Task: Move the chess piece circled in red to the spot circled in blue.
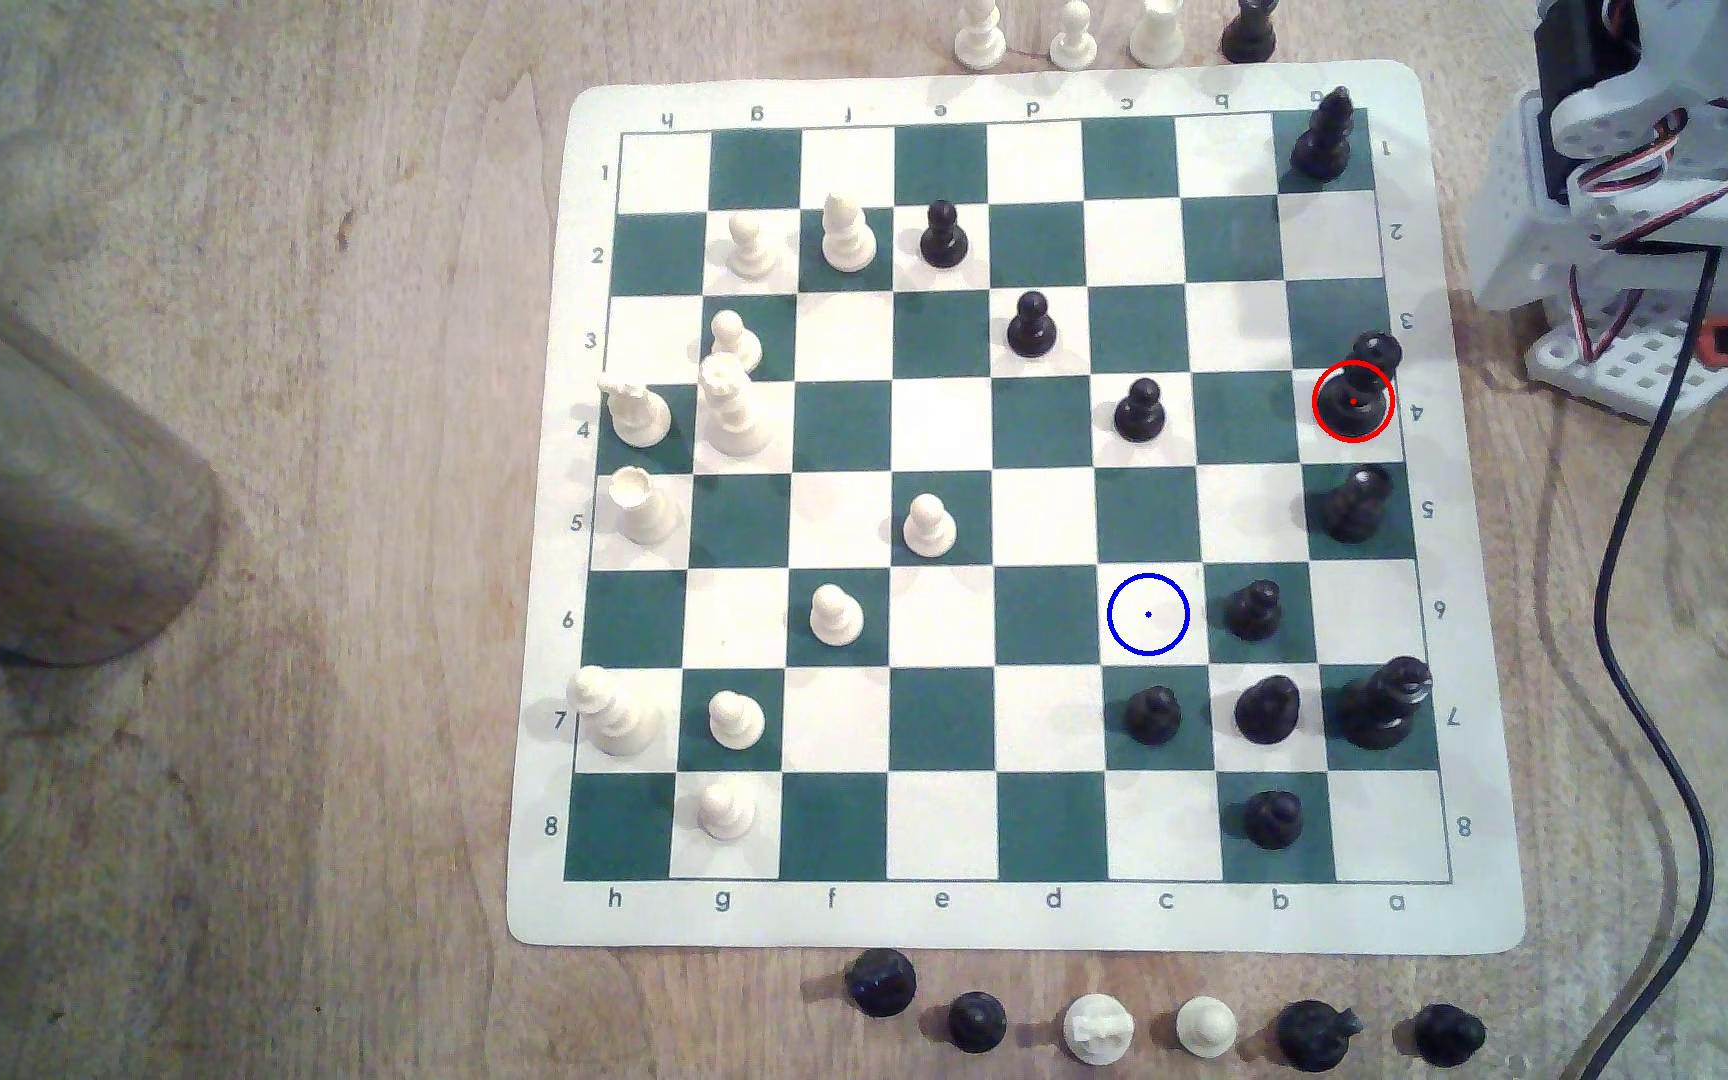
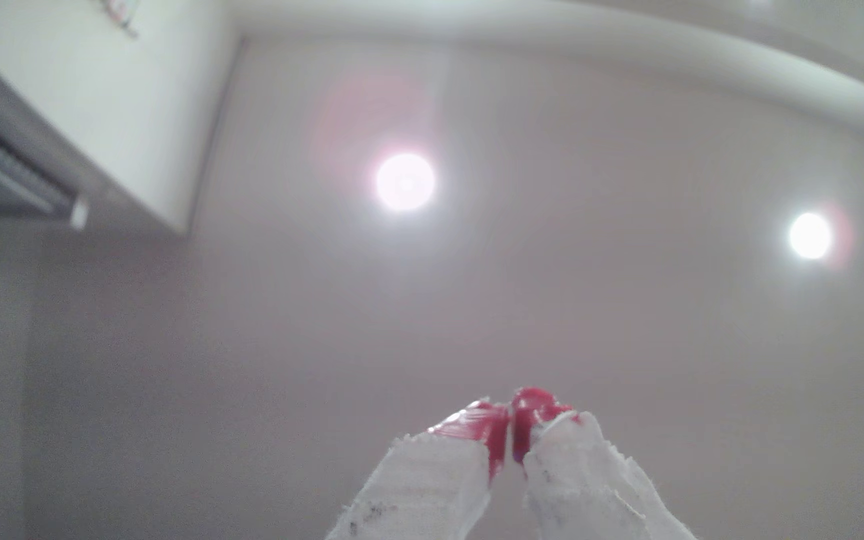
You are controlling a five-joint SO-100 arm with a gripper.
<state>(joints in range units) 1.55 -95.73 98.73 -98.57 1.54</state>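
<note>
Gripper point(image 2: 510, 431) points at the ceiling, red-tipped jaws pressed together on nothing. The circled black piece point(image 1: 1354, 400) sits on the board's right-edge file in the exterior view, another black piece point(image 1: 1355, 504) one square nearer the camera. Main risk: clipping that neighbour on descent, or the black pawn point(image 1: 1253, 609) beside the blue-ringed square point(image 1: 1148, 614).

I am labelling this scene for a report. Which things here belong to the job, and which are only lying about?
Belong to the job:
the chess piece in the red ring
the spot in the blue ring
the gripper, shut

Lying about:
the other board pieces
the captured pieces off the board
the black cable
</note>
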